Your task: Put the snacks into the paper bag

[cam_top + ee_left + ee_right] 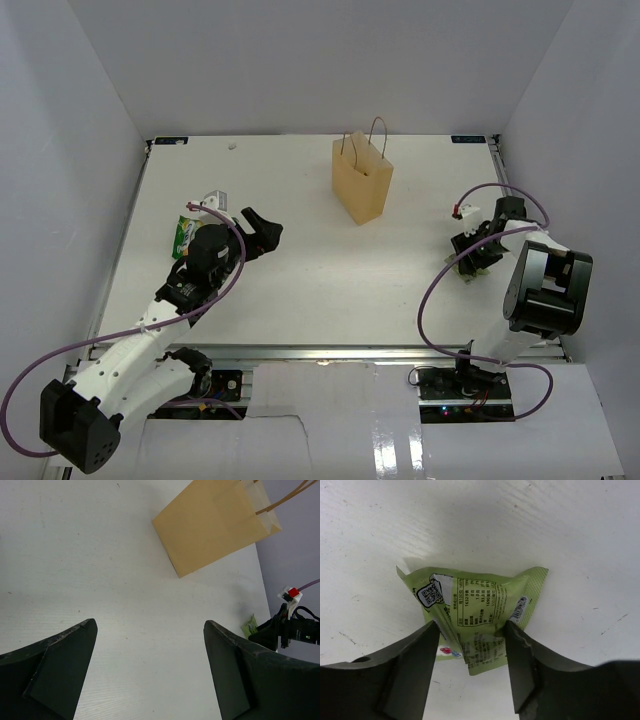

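A green-and-white snack packet [476,602] lies on the white table at the right side, back label up. My right gripper [472,626] has a finger pressed against each side of it, and the packet buckles upward between them. From above, this gripper [470,262] points down over the packet [481,268]. The tan paper bag [362,185] stands upright at the back centre with its loop handles up, also seen in the left wrist view [215,525]. My left gripper [262,232] hovers wide open over bare table [150,624]. Another green snack [183,235] lies beside the left arm.
The left gripper's white-and-silver camera mount shows just behind the green snack at the left. White walls close the table on three sides. The right arm's cable [440,290] loops over the table. The bag stands between the two grippers, toward the back.
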